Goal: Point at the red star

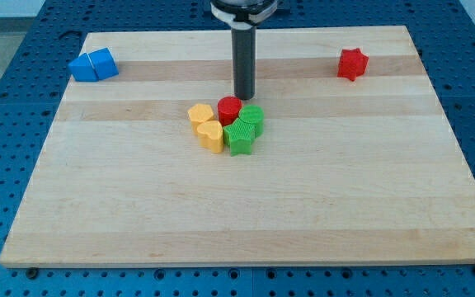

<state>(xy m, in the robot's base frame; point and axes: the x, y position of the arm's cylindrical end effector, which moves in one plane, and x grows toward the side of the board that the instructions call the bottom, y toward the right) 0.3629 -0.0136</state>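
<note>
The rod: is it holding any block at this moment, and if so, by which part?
Nothing is held; a rod cannot grip. My tip stands just behind the red cylinder in the centre cluster, far from the red star.

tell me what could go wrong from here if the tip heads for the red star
1. My tip sits just behind the red cylinder at the top of the central cluster; a sloppy start could nudge it and scatter the green blocks and yellow blocks.
2. Two red blocks exist; stopping here would mark the wrong one.
3. The red star lies near the board's top right edge; overshooting could push it off.
</note>
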